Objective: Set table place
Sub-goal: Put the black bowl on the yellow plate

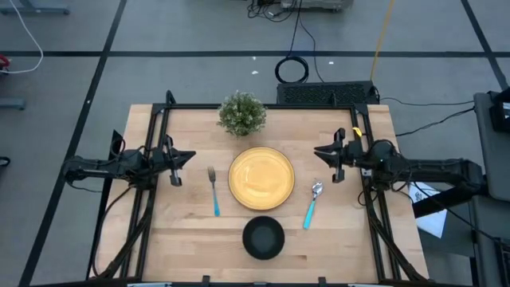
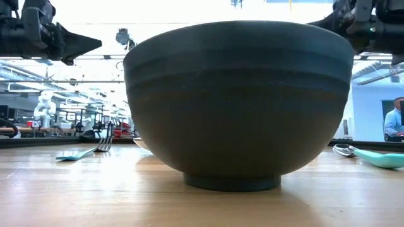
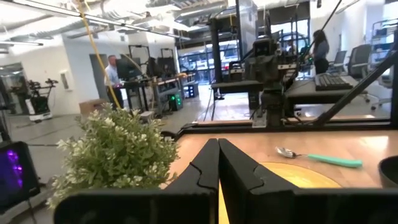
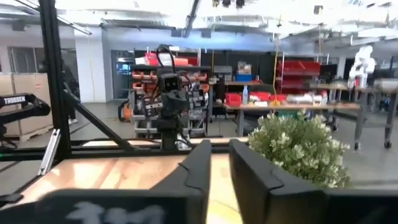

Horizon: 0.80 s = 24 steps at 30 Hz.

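While the plate (image 1: pixel 261 178) lies in the middle of the table (image 1: pixel 183 239), the fork (image 1: pixel 213 190) is just beside it on the left, the spoon (image 1: pixel 311 204) on the right, and the bowl (image 1: pixel 263 237) stands near its front edge, with a plant (image 1: pixel 241 113) behind. The left gripper (image 1: pixel 190 156) hovers above the table left of the fork, its fingers (image 3: pixel 208 171) pressed together. The right gripper (image 1: pixel 319 151) hovers above the table behind the spoon, holding nothing, its fingers (image 4: pixel 198 168) a little apart.
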Each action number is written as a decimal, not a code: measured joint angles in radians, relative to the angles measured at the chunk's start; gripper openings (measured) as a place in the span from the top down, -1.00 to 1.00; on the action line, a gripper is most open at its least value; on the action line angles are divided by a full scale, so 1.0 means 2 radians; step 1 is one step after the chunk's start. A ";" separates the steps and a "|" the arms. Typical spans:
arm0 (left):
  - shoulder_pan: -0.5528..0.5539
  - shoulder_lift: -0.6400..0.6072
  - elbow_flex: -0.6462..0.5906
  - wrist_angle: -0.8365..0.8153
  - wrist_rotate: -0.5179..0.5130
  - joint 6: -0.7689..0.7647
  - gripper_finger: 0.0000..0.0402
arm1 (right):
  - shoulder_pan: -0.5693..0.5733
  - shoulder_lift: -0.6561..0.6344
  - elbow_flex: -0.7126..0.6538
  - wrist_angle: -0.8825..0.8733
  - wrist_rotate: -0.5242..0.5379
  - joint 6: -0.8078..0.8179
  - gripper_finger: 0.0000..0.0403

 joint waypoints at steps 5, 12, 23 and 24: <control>0.000 0.000 0.000 0.005 0.000 0.003 0.96 | 0.000 0.034 0.041 -0.046 0.005 0.034 0.20; 0.000 0.000 0.000 0.014 0.000 0.007 0.96 | 0.000 0.084 0.145 -0.197 0.005 0.026 -0.21; 0.000 0.000 0.000 0.013 0.001 -0.006 0.96 | 0.014 0.168 0.255 -0.300 -0.008 0.007 -0.24; 0.000 0.000 0.000 0.012 0.001 -0.007 0.96 | 0.021 0.175 0.264 -0.307 -0.009 0.007 -0.24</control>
